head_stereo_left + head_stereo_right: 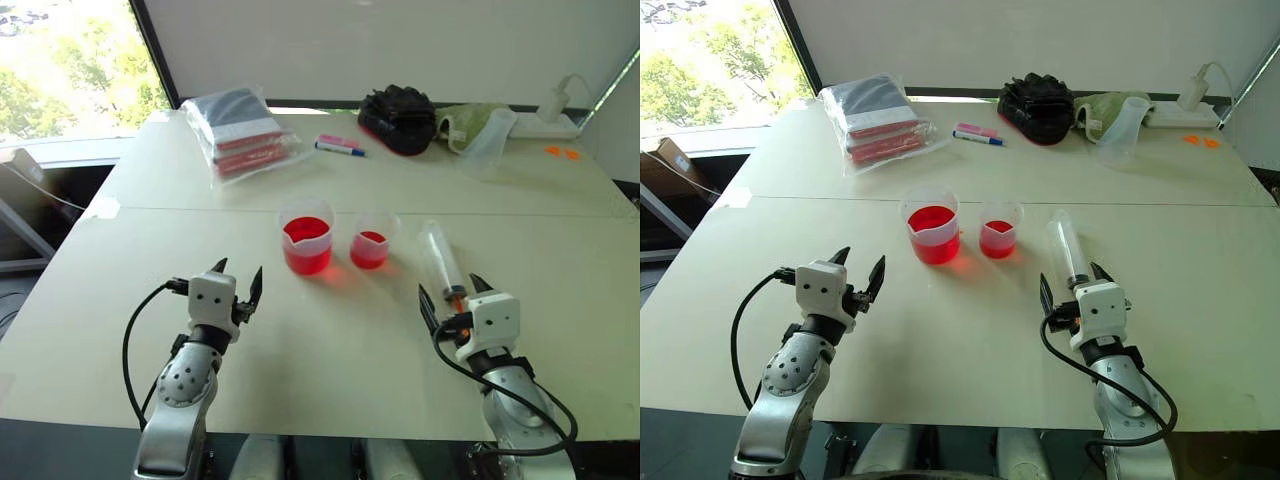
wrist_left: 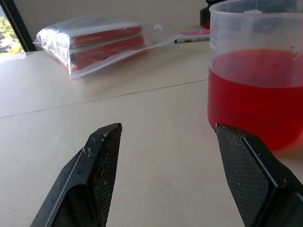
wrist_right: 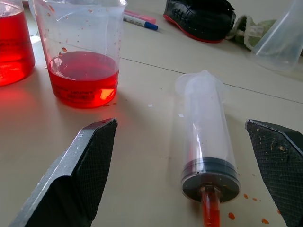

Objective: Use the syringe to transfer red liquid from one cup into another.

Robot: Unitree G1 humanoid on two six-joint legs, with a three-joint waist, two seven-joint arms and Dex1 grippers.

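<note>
The larger spouted cup [image 1: 306, 240] stands mid-table, about half full of red liquid [image 2: 253, 101]. Just right of it stands the smaller cup [image 1: 371, 243] about half full of red liquid [image 3: 83, 78]. The clear syringe [image 1: 441, 258] lies flat on the table to the right of the cups, its orange nozzle [image 3: 211, 210] pointing back towards me, with red drops beside it. My right gripper [image 1: 450, 290] is open just behind the nozzle end, its fingers [image 3: 90, 161] wide on either side and not touching it. My left gripper [image 1: 238, 272] is open and empty, short of the larger cup.
At the back of the table lie a bagged stack of red and black items [image 1: 240, 130], two marker pens [image 1: 340, 146], a black bag [image 1: 398, 118], a frosted jug [image 1: 490, 135] and a white power strip [image 1: 550, 122]. A seam [image 1: 200, 210] crosses the table behind the cups.
</note>
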